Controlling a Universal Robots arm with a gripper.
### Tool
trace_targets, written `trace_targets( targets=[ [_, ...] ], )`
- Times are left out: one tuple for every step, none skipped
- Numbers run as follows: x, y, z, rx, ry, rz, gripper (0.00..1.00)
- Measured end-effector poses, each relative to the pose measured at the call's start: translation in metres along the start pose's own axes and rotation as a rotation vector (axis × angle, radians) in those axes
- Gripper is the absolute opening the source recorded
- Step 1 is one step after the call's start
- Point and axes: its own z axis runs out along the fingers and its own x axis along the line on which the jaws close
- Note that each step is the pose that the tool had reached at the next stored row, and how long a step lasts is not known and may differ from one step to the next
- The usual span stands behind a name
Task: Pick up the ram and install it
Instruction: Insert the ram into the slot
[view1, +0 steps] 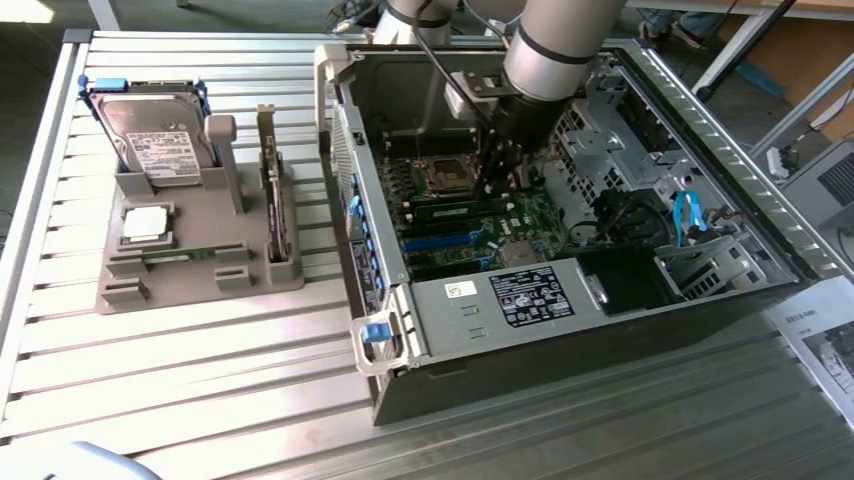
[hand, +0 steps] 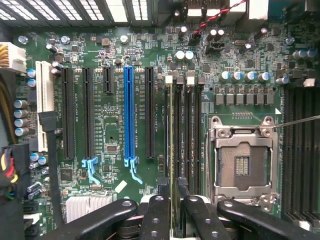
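The slatted metal table carries an open computer case lying on its side, toward the table's edge at the exterior view's right. The grey arm comes in over the table's far edge and angles steeply down through the case's open side, its wrist pointing at the motherboard on the case floor.

Near the table's edge at the exterior view's left sits a grey holder. A hard drive stands at its far end, an expansion card stands on edge along the side facing the case, and a square silver processor chip lies flat. A second stick, slim and green, lies at the holder's near end.

The hand hangs low inside the case, just beside the empty processor socket. In the wrist view the hand looks straight down at the board. Its dark fingers are drawn in narrow, pinching the ram between them.

The ram shows edge-on as a thin greenish line. It runs along the outermost of the black memory slots, between the socket and the blue card slot. Whether its lower edge has entered the slot or hangs just above it, I cannot tell.
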Motion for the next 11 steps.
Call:
trace_targets(
  targets=[
    [0.0,0.0,-0.0025,0.0,0.0,0.0,0.19],
    [0.0,0.0,-0.0065,0.0,-0.0001,0.0,0.19],
    [0.0,0.0,-0.0095,-0.0001,0.0,0.0,0.19],
    [0.0,0.0,-0.0121,0.0,0.0,0.0,0.19],
    [0.0,0.0,-0.0148,0.0,-0.0001,0.0,0.19],
    [0.0,0.0,-0.0174,0.0,0.0,0.0,0.19],
    [0.0,0.0001,-0.0203,0.0,0.0,0.0,0.19],
    [-0.001,0.0001,-0.0228,0.0001,-0.0001,0.0,0.19],
    [-0.001,0.0001,-0.0253,0.0001,-0.0001,0.0,0.19],
    [-0.001,0.0001,-0.0279,0.0,0.0001,0.0,0.19],
    [-0.001,0.0001,-0.0303,0.0,0.0001,0.0,0.19]
  ],
)
